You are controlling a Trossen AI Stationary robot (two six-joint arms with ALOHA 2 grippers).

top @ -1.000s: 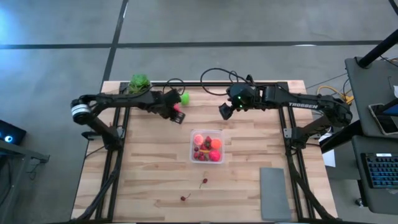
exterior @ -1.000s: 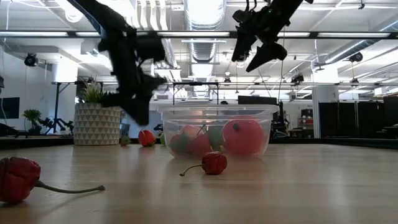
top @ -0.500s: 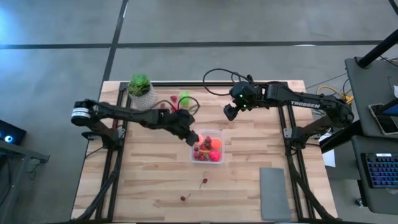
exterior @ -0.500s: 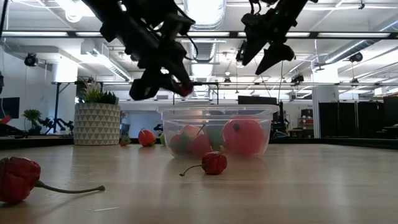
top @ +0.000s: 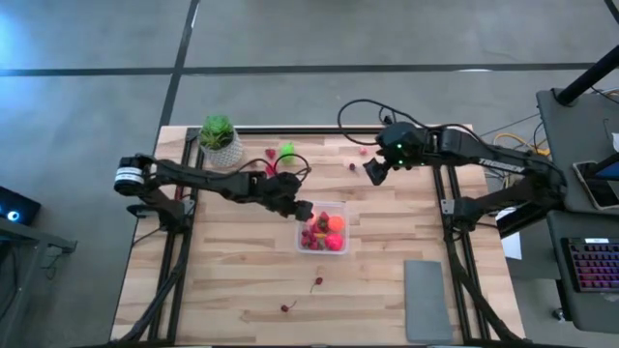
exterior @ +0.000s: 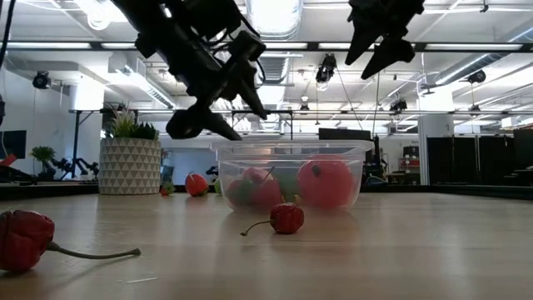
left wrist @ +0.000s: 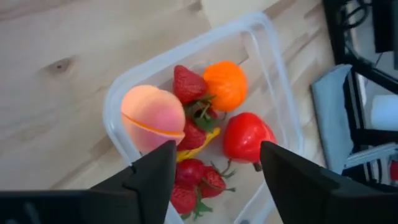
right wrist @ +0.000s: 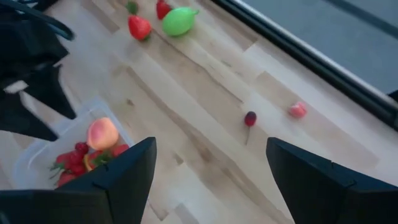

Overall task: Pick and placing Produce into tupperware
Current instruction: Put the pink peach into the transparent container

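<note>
The clear tupperware (top: 340, 212) stands mid-table and holds a peach-coloured ball (left wrist: 153, 113), an orange ball, a red ball and several strawberries. My left gripper (left wrist: 217, 149) hovers open just above its far left corner (top: 304, 210), nothing between the fingers. My right gripper (top: 371, 174) hangs open high over the table's far right part, above a dark cherry (right wrist: 250, 118) and a pink piece (right wrist: 297, 110). A lime-green piece (top: 287, 152) and a strawberry (top: 270, 154) lie on the boards at the far side. Two cherries (top: 316, 283) lie toward the near edge.
A potted green plant (top: 220, 135) stands at the far left corner. A flat grey pad (top: 426, 300) lies at the near right. In the low view a stemmed cherry (exterior: 286, 218) lies in front of the tupperware (exterior: 291, 175), another close at the left (exterior: 25, 237).
My left gripper has swung from beside the lime-green piece toward the tupperware with a small red piece, stopped over its far left corner and opened; the red piece is no longer between its fingers. My right gripper has risen and drifted toward the table's right edge, still open.
</note>
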